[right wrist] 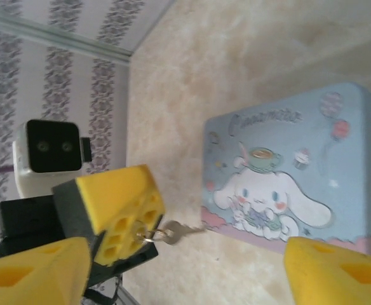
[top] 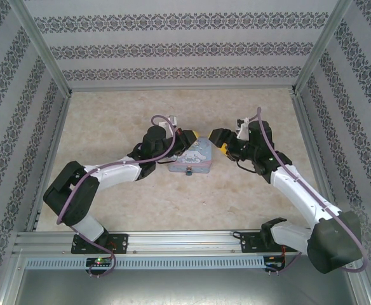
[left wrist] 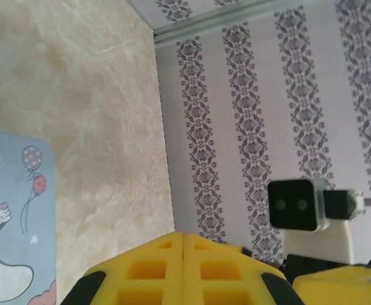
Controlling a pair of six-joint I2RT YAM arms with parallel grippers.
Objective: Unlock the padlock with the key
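Note:
My left gripper [top: 193,135] hovers over the far edge of the pastel-blue cartoon tin [top: 192,160], its yellow pads [left wrist: 183,254] pressed together. In the right wrist view those pads [right wrist: 119,203] pinch a small ring, and the thin grey key [right wrist: 179,230] sticks out from it toward the tin [right wrist: 287,178]. My right gripper [top: 218,141] faces the left one from close by. It is open [right wrist: 185,270], with nothing between its yellow fingers [right wrist: 36,273]. A small dark padlock [top: 188,172] seems to sit at the tin's near side, too small to make out.
The tin stands mid-table on a beige marbled surface [top: 128,108]. Patterned walls [top: 173,51] and metal frame posts close in the back and both sides. A rail [top: 185,240] runs along the near edge by the arm bases.

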